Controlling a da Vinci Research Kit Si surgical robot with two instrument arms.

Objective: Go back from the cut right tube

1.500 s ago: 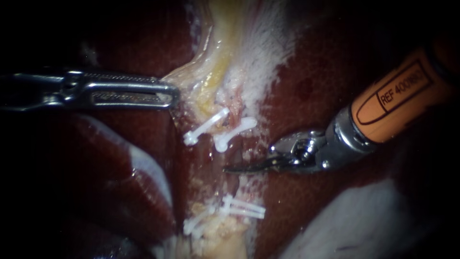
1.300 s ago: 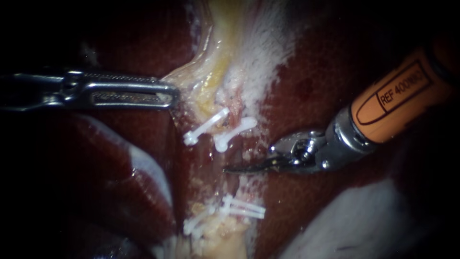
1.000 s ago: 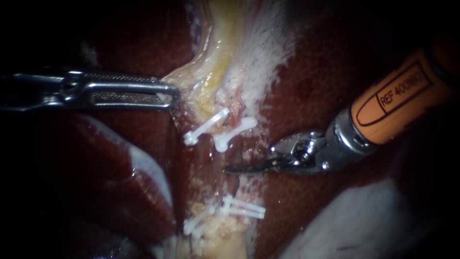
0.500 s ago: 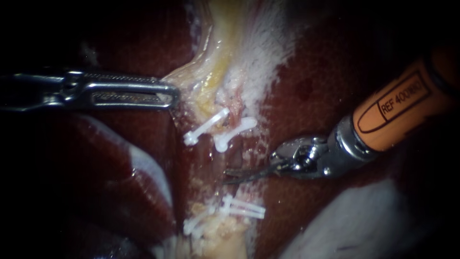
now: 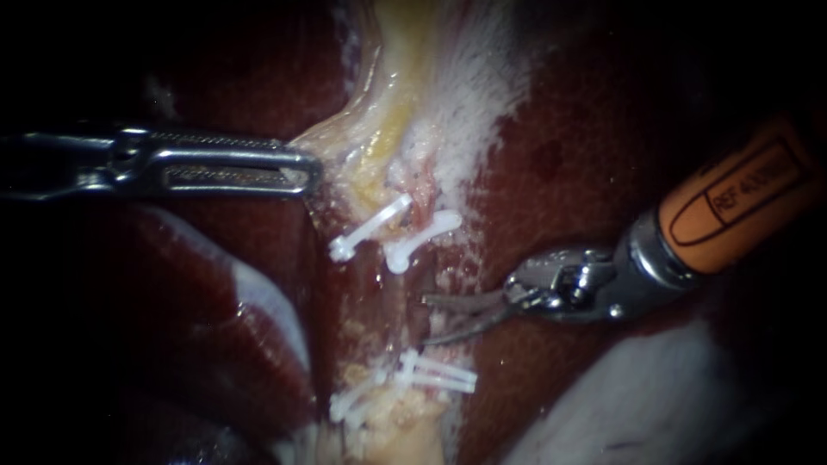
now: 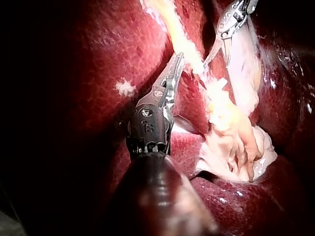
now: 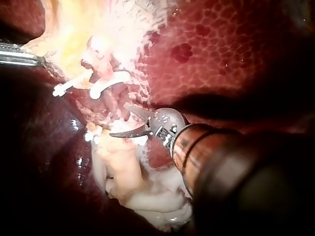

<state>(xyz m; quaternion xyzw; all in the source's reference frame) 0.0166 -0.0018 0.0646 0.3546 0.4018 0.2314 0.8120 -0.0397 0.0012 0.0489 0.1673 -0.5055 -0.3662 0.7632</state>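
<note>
Endoscope view: right instrument [image 5: 426,320], jaws narrowly parted, empty, beside clips [image 5: 372,226]; best closed, then withdrawn along shaft. Left instrument [image 5: 308,172]: jaws clamped on pale tissue [image 5: 349,138].

Two instruments: left instrument [image 5: 308,175] with one pair of jaws, right instrument [image 5: 428,319] with one pair of thin curved blades. White clips, five by my count: two upper clips [image 5: 370,228] side by side, plus a lower cluster [image 5: 431,372] that reads as three, though they overlap, so that count is shaky. One liver [image 5: 560,129], one pale strip of tissue [image 5: 388,129] down the middle.
</note>
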